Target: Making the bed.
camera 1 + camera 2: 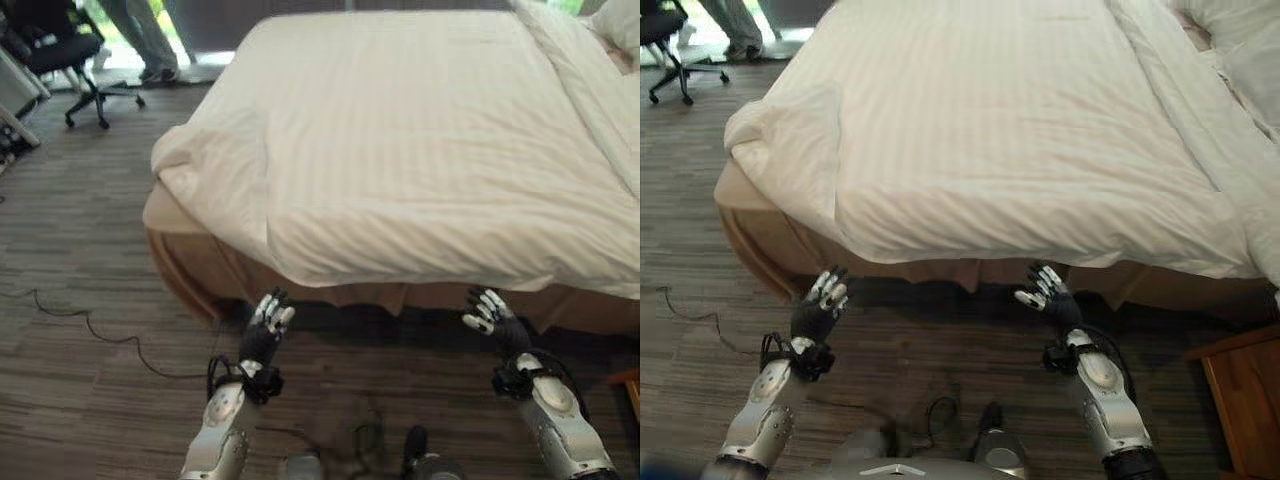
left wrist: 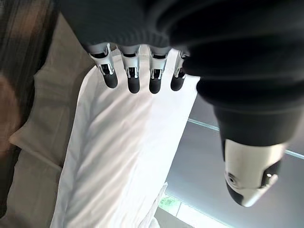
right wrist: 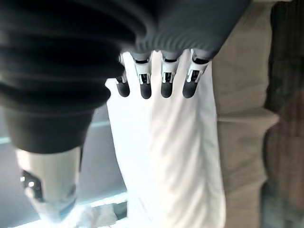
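Bed (image 1: 180, 225) sits right in front of the robot, w/ a white striped duvet (image 1: 420, 150) spread over most of it. Duvet hangs over the near edge, and its near-left corner is folded back on itself in a bunched lump (image 1: 215, 165). Below the overhang a tan bed skirt (image 1: 195, 270) drops to the dark striped carpet (image 1: 80, 260). A second fold of white bedding (image 1: 590, 90) runs along the right side, pillow (image 1: 622, 25) at the far right corner.

Both hands are held low, just below the duvet's hanging edge, near it but not touching. Left hand (image 1: 268, 322) is by the near-left part of the bed, fingers (image 2: 132, 76) straight and spread, thumb apart, holding nothing. Right hand (image 1: 1048, 292) is further along the same edge, well apart from the left, fingers (image 3: 165, 78) also straight and loose, nothing in it.

Off to the far left: black office chair (image 1: 65, 55) on wheels, and a person's legs (image 1: 140, 35) standing by a bright window. Bit of wooden furniture (image 1: 1240, 400) at the near right, beside the bed
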You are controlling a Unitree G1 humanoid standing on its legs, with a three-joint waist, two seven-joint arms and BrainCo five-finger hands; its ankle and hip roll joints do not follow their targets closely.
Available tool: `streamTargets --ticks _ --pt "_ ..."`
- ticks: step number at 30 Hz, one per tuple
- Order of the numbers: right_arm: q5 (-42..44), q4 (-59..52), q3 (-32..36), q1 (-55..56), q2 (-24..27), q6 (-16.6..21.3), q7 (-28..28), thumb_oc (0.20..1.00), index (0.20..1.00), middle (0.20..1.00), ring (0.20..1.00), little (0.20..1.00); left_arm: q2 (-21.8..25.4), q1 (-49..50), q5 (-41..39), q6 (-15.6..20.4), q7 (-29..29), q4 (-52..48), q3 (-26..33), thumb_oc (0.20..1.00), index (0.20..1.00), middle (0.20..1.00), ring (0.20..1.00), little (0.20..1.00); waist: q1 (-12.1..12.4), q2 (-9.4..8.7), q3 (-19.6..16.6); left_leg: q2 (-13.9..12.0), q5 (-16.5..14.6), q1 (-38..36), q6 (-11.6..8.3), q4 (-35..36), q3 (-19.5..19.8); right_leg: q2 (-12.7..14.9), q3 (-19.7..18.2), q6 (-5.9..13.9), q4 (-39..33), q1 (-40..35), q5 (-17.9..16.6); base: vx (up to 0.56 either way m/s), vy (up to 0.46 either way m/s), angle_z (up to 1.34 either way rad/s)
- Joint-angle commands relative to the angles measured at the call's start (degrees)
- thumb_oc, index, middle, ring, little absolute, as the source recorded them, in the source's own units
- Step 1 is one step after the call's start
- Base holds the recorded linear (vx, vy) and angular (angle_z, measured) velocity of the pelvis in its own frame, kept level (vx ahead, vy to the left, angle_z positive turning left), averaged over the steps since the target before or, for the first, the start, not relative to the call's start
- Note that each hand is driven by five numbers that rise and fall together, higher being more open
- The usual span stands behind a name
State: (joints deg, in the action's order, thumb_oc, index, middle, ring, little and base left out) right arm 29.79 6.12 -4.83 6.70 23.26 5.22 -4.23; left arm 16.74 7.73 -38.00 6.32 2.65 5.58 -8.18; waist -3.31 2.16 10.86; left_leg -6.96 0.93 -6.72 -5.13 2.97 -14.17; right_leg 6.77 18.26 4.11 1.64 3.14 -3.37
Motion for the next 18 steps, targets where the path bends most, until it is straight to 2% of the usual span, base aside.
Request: streamTargets --ticks 1,4,5,6,7,8,9,10,11,12,18 --pt "1.37 -1.66 -2.22 -0.09 -1.15 1.39 -1.31 1.000 1.000 1.000 1.000 1.000 2.18 -1.09 -1.50 2.41 0.95 -4.14 2.15 1.000 1.000 1.000 1.000 1.000 1.01 -3.40 -0.77 4.25 -4.58 0.70 2.83 -2.57 -0.72 1.06 -1.60 2.95 -1.03 -1.49 -0.56 -0.06 0.197 -0.27" --pt "-0.11 -1.71 -2.38 0.63 -1.56 1.15 -1.56 1.000 1.000 1.000 1.000 1.000 2.41 -0.50 -1.12 2.26 1.23 -3.39 1.75 1.000 1.000 1.000 1.000 1.000 0.96 -3.54 -1.03 5.15 -3.96 -0.14 3.57 -0.23 -1.10 1.28 -1.28 3.46 -0.61 -0.91 -0.83 -0.07 0.174 -0.17" --pt "0.21 -1.15 -3.19 0.31 -2.06 1.13 -1.61 1.000 1.000 1.000 1.000 1.000 2.66 -0.59 -1.29 2.20 0.80 -3.00 1.78 1.000 1.000 1.000 1.000 1.000 1.38 -3.39 -0.21 5.44 -4.05 -0.68 4.57 0.33 -1.22 1.74 -1.58 3.79 4.40 1.06 -0.18 -0.09 0.145 -0.23" --pt "0.21 -1.13 -3.19 0.27 -2.08 1.13 -1.61 1.000 1.000 1.000 1.000 1.000 2.68 -0.63 -1.29 2.20 0.80 -2.99 1.79 1.000 1.000 1.000 1.000 1.000 1.41 -3.48 -0.34 5.52 -3.91 -0.47 4.60 0.35 -1.27 1.81 -1.64 3.76 4.41 1.31 -0.28 -0.11 0.147 -0.33" --pt "-0.06 -0.66 -3.86 -0.13 -2.27 1.03 -1.62 1.000 1.000 1.000 1.000 1.000 2.95 -1.00 -1.30 2.11 0.64 -2.75 1.73 1.000 1.000 1.000 1.000 1.000 1.47 -3.36 0.20 5.43 -3.69 -0.43 4.97 0.40 -1.33 2.15 -2.31 4.32 7.44 2.89 -0.40 -0.08 0.077 -0.27" --pt "-0.34 -0.52 -4.20 -0.25 -2.46 0.86 -1.58 1.000 1.000 1.000 1.000 1.000 3.20 -1.57 -1.07 2.17 0.51 -2.48 1.51 1.000 1.000 1.000 1.000 1.000 1.10 -3.24 0.69 5.40 -3.46 -0.29 5.27 0.34 -0.96 1.90 -4.53 5.17 10.36 4.19 -0.32 -0.12 0.110 -0.31" --pt "-0.23 -0.48 -4.68 -0.63 -2.71 0.83 -1.57 1.000 1.000 1.000 1.000 1.000 3.49 -2.39 -0.91 2.31 0.32 -2.56 0.94 1.000 1.000 1.000 1.000 1.000 0.48 -2.97 1.06 5.18 -2.98 -0.01 5.67 0.41 -0.29 0.50 -7.81 5.86 14.20 5.79 0.15 -0.10 0.075 -0.18" --pt "-0.16 -0.66 -4.84 -0.88 -2.87 0.94 -1.69 1.000 1.000 1.000 1.000 1.000 3.79 -3.06 -0.70 2.53 0.30 -2.74 0.77 1.000 1.000 1.000 1.000 1.000 0.15 -2.79 0.95 5.05 -2.82 0.11 5.80 0.53 0.04 -0.16 -9.47 5.81 15.00 5.90 0.67 -0.06 0.023 -0.05" --pt "-0.26 -0.88 -4.84 -0.82 -2.80 1.10 -1.88 1.000 1.000 1.000 1.000 1.000 4.01 -3.51 0.12 2.77 0.36 -2.74 0.54 1.000 1.000 1.000 1.000 1.000 0.47 -2.96 0.54 5.30 -3.02 0.39 5.82 0.18 0.41 -0.01 -9.28 5.30 13.05 4.03 1.99 0.01 -0.051 0.13" --pt "-0.28 -1.28 -4.58 -0.16 -2.83 1.07 -2.32 1.000 1.000 1.000 1.000 1.000 3.94 -3.91 -0.45 3.03 0.70 -2.80 0.38 1.000 1.000 1.000 1.000 1.000 0.33 -3.37 -0.85 5.90 -1.87 0.51 5.39 1.58 1.73 -1.07 -10.94 4.19 9.14 1.62 3.26 0.05 -0.088 0.41" --pt "0.29 -1.29 -4.53 -1.17 -1.84 1.59 -1.88 1.000 1.000 1.000 1.000 1.000 3.26 -5.14 -0.83 2.62 0.12 -2.09 -0.13 1.000 1.000 1.000 1.000 1.000 1.05 -4.45 -3.41 5.75 -2.41 0.16 4.65 0.18 1.54 -2.76 -10.02 2.48 0.30 -4.23 3.71 0.05 -0.109 0.18"
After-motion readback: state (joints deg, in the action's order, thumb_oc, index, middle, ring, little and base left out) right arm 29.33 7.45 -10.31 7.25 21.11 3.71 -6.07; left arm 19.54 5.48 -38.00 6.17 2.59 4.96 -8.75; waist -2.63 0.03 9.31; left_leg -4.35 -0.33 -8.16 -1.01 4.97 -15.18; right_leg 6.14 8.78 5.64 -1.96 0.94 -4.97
